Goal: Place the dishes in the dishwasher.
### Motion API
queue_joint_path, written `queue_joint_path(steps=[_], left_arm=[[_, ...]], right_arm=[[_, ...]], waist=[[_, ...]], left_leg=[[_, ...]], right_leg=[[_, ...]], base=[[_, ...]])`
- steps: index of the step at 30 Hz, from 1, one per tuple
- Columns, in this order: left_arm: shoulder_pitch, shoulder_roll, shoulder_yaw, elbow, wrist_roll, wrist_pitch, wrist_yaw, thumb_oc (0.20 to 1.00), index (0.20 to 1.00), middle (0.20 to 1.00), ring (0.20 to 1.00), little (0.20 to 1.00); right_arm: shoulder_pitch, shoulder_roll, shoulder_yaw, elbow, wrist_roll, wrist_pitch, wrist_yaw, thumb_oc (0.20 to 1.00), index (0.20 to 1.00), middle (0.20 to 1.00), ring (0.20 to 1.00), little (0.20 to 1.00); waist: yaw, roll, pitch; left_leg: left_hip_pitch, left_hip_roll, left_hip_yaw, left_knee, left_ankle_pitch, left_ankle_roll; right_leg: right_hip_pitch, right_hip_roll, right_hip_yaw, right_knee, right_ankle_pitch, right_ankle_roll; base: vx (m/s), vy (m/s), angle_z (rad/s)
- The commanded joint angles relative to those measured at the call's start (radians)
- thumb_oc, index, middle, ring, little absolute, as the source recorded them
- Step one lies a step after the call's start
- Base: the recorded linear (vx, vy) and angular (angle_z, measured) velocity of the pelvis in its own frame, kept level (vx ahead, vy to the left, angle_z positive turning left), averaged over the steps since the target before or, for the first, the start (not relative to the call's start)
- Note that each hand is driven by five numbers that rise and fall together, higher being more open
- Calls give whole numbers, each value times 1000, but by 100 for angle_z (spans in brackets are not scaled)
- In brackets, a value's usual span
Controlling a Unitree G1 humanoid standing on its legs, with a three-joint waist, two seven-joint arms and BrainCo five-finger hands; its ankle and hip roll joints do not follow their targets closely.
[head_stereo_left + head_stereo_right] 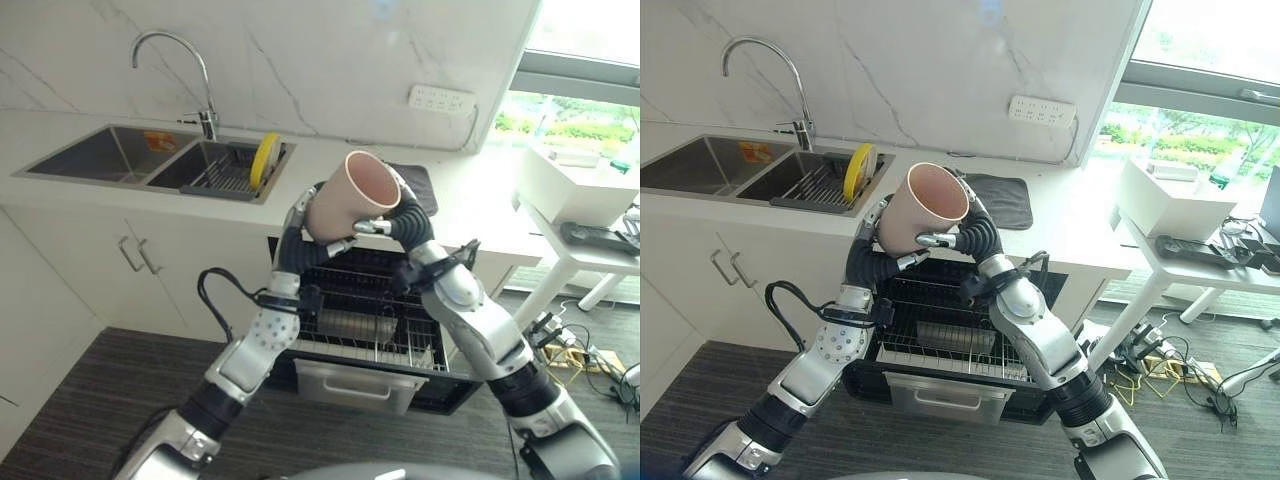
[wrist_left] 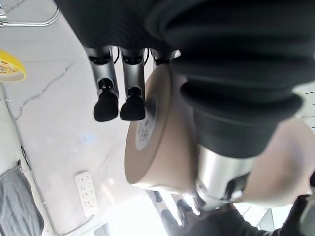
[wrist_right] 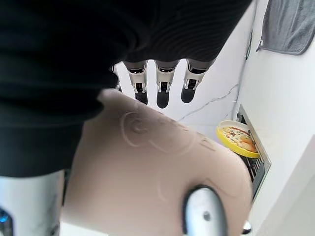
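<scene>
R hand (image 1: 955, 238): fingers and thumb open round the pink cup (image 1: 923, 206), not yet gripping its side; cup held up in the air, tilted, mouth up and to the right.
L hand (image 1: 872, 232): at cup's base/left side, fingers and thumb wrapped round it, holding it.
Cup pos: above open dishwasher (image 1: 940, 340), near desk (image 1: 1060, 225) edge.
Dishwasher: rack pulled out, under desk, centre.
Yellow plate (image 1: 858, 170): standing on edge in sink (image 1: 760, 170) rack, far left.
Grey mat (image 1: 1002, 200): on desk just behind cup.
</scene>
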Motion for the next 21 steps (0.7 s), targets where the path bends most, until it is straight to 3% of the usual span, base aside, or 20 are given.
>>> queue_joint_path(steps=[1, 5, 6, 7, 8, 21], left_arm=[[-168, -1, -9, -44, 51, -52, 9, 200, 200, 200, 200, 200], [-171, -3, -17, -47, 54, -41, 15, 200, 200, 200, 200, 200], [-174, -2, -17, -49, 55, -40, 16, 200, 200, 200, 200, 200], [-175, -2, -17, -50, 53, -40, 14, 200, 200, 200, 200, 200], [-179, -2, -18, -46, 50, -40, 12, 200, 200, 200, 200, 200], [-172, -11, -44, -26, 59, -47, -8, 200, 200, 200, 200, 200]], right_arm=[[-124, 22, -17, -23, 34, -46, -14, 1000, 1000, 1000, 1000, 1000], [-144, 27, -17, -25, 8, -52, -20, 1000, 1000, 1000, 1000, 1000], [-151, 26, -13, -25, -2, -47, -17, 915, 915, 915, 915, 915], [-156, 25, -12, -25, -5, -47, -14, 705, 705, 705, 705, 705], [-171, 20, -11, -32, -21, -87, 3, 200, 200, 200, 200, 200], [-190, 34, -16, -46, -66, -136, -59, 200, 200, 200, 200, 200]], waist=[[27, 24, 17], [29, 24, 15], [29, 25, 15], [30, 25, 15], [31, 25, 14], [40, 28, 10]], left_leg=[[97, 1, 11, 4, -133, 11], [96, 0, 11, 4, -133, 11], [96, 0, 11, 4, -133, 11], [96, 0, 10, 4, -133, 11], [95, 0, 10, 4, -133, 12], [90, -3, 2, 4, -134, 15]], right_leg=[[23, -21, 5, 7, -48, 3], [21, -21, 8, 7, -49, 2], [21, -21, 8, 7, -49, 2], [21, -21, 8, 7, -50, 2], [21, -20, 7, 7, -50, 2], [20, -20, 7, 7, -53, 0]], base=[[0, 0, 0], [0, 0, 0], [0, 0, 0], [0, 0, 0], [0, 0, 0], [0, 0, 0]])
